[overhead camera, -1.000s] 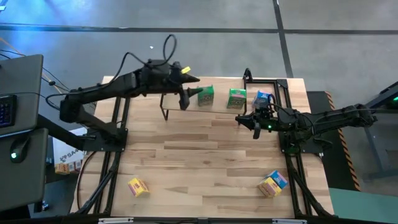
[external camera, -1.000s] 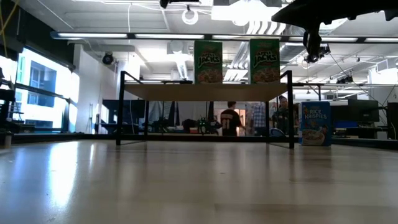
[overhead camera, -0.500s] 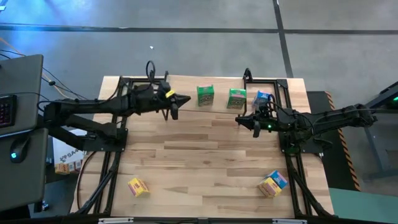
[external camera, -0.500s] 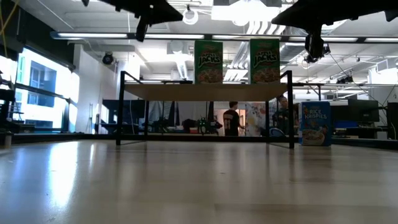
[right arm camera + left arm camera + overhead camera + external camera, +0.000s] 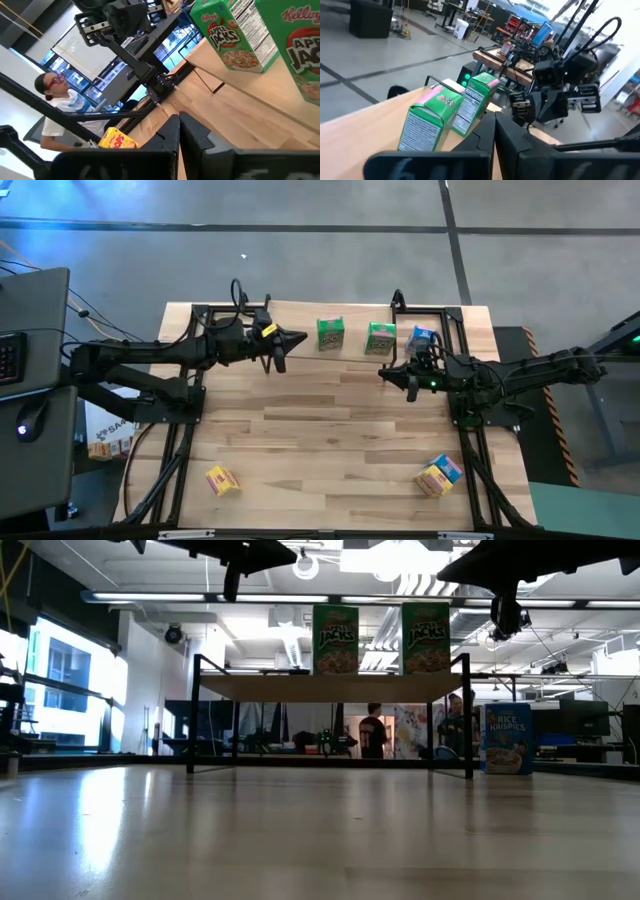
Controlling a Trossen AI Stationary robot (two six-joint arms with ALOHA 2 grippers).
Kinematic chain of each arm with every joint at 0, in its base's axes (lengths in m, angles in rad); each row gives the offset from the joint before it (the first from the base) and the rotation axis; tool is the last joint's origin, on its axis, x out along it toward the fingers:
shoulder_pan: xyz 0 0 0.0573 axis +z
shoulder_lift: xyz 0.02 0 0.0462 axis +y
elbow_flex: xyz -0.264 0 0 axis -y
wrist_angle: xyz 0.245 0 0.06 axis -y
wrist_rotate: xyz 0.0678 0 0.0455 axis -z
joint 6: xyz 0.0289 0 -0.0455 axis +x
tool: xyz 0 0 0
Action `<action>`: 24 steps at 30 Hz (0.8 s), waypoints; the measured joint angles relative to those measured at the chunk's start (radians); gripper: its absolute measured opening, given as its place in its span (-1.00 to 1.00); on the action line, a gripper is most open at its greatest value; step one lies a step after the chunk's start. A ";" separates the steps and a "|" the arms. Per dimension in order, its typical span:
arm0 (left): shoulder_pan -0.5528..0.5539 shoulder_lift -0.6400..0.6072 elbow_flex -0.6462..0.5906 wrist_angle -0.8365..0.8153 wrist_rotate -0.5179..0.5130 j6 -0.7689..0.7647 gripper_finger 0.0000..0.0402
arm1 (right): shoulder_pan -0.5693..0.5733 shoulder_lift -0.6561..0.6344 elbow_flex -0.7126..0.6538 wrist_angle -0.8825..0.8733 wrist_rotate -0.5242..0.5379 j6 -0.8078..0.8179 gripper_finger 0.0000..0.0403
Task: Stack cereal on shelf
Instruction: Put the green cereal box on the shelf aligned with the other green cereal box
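Note:
Two green cereal boxes (image 5: 331, 333) (image 5: 380, 338) stand upright on the shelf (image 5: 330, 687) at the table's far side. A blue cereal box (image 5: 424, 338) stands on the table by the shelf's right end. A yellow box (image 5: 222, 480) lies at the near left. A yellow box and a blue one (image 5: 438, 475) lie together at the near right. My left gripper (image 5: 298, 339) is shut and hovers left of the green boxes, pointing at them. My right gripper (image 5: 384, 373) is shut and hovers just nearer than the shelf's right part.
The shelf's thin black legs (image 5: 195, 715) stand on the wooden table (image 5: 330, 430), whose middle shows bare wood. A person (image 5: 55, 95) and other people (image 5: 372, 732) are in the room beyond. A keyboard and mouse lie off the table's left.
My left gripper has drawn back from the left green box toward the table's left edge, sunk lower, rolled, and shut with nothing in it. That box stays upright on the shelf. In the last half second the gripper has moved only a little.

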 joint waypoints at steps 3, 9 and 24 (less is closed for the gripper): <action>0.000 0.000 0.000 0.000 0.042 0.047 -1.00 | 0.000 0.000 0.000 0.000 0.004 -0.001 -1.00; 0.000 0.000 0.000 0.001 0.186 0.135 -1.00 | 0.000 0.000 0.000 -0.003 -0.016 -0.077 -1.00; -0.031 0.027 -0.121 0.131 -0.105 -0.247 -1.00 | 0.001 0.000 0.000 -0.007 -0.087 -0.081 -1.00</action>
